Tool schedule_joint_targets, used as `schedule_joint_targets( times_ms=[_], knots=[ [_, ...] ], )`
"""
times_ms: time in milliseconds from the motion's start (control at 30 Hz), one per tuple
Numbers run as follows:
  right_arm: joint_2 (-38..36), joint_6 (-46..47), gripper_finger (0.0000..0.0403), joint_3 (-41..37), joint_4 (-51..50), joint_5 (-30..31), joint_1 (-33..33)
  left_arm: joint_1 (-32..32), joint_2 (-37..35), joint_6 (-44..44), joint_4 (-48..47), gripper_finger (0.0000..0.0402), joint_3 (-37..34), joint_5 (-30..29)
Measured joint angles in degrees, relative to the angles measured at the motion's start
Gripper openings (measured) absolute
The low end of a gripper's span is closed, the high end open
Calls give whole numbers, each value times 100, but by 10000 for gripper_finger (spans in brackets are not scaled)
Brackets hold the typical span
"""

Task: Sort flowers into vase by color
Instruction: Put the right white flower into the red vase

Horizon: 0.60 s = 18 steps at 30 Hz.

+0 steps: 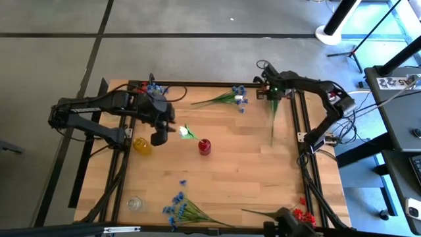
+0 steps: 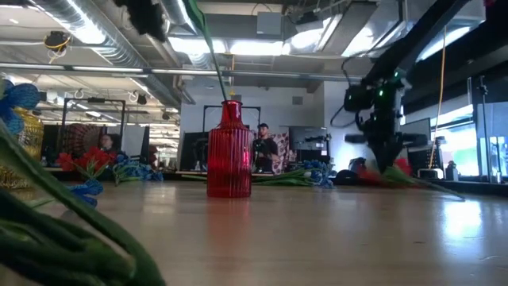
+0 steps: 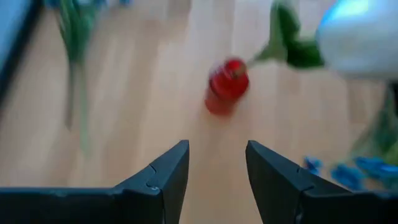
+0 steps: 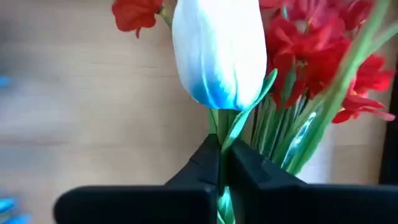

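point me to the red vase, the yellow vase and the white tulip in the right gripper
red vase (image 2: 228, 151): low view, ribbed body.
yellow vase (image 1: 142, 145): high view, top of the body.
white tulip (image 4: 217, 50): right wrist view, middle of the bloom, above the right gripper (image 4: 222, 163) shut on its stem.

Two people (image 2: 262, 147) stand behind the wooden table (image 1: 250, 171); a tripod base (image 1: 348, 49) sits on the floor.

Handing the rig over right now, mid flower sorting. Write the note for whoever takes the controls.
Right pincer: shut on a white tulip stem, beside red sprigs.
Left pincer: open, empty, facing the red vase.
Done: a second tulip seems to stand in that vase, leaning.
Left: yellow vase and clear vase seem empty; blue sprigs lie on the table.
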Motion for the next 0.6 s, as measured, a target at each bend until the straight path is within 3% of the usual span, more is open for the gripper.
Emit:
schedule_joint_targets(
  times_ms=[133,300,600],
  knots=[
    [-659,-64,37,2,73,-155,250,0,-2,364,424,156,-2,-387],
    [-1325,-105,20,4,517,-478,869,0,-2,500,670,156,-2,-825],
    [-1882,-226,17,11,2370,-1083,2069,4,-2,496,681,156,-2,-938]
  ],
)
